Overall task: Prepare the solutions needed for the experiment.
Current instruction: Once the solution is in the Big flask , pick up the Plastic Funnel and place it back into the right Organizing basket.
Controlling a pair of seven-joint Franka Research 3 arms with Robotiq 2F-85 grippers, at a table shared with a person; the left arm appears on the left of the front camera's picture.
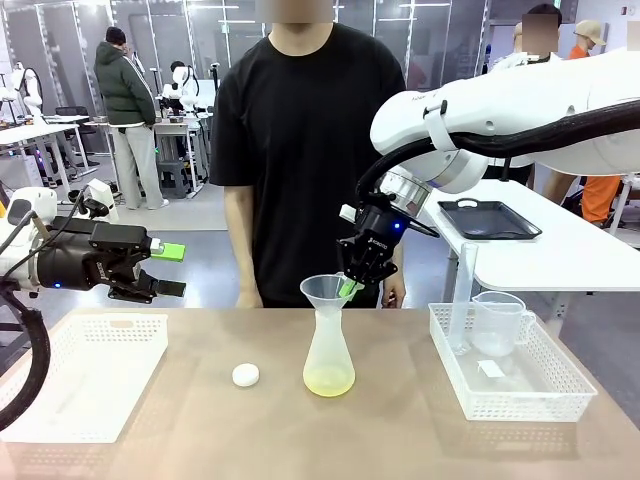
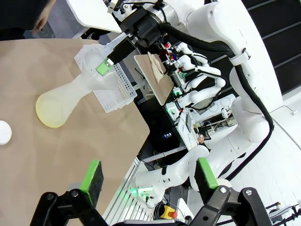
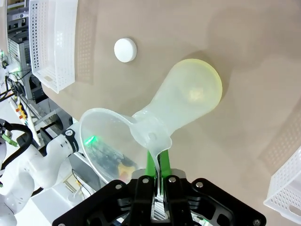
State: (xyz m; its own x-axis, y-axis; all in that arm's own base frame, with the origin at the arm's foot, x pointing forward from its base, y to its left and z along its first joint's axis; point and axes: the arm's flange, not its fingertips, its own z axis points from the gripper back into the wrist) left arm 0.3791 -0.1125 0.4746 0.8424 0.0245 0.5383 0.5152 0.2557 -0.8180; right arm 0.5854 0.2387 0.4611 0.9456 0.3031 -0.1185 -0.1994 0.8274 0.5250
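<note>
A frosted, translucent conical flask (image 1: 328, 350) with a narrow neck stands upright at the middle of the tan table (image 1: 400, 440). The solution (image 1: 329, 381), a thin pale yellow-green pool, lies in its wide round base. A clear plastic funnel (image 1: 322, 289) sits in the neck, its cone leaning a little. A small white round cap (image 1: 245, 375) lies flat on the table just left of the flask. A white perforated left basket (image 1: 80, 375) and right basket (image 1: 520, 400) sit at the table's two ends. The right one holds a clear jug (image 1: 497, 322).

The right arm reaches in from the right and bends down at the wrist, so the right gripper (image 1: 350, 288) points steeply down at the funnel's rim. Its green pads are pinched narrow on a small tab at that rim. The left arm lies level above the left basket. The left gripper (image 1: 172, 269) points toward the flask, well apart from it, with its pincer spread wide and holding nothing.
</note>
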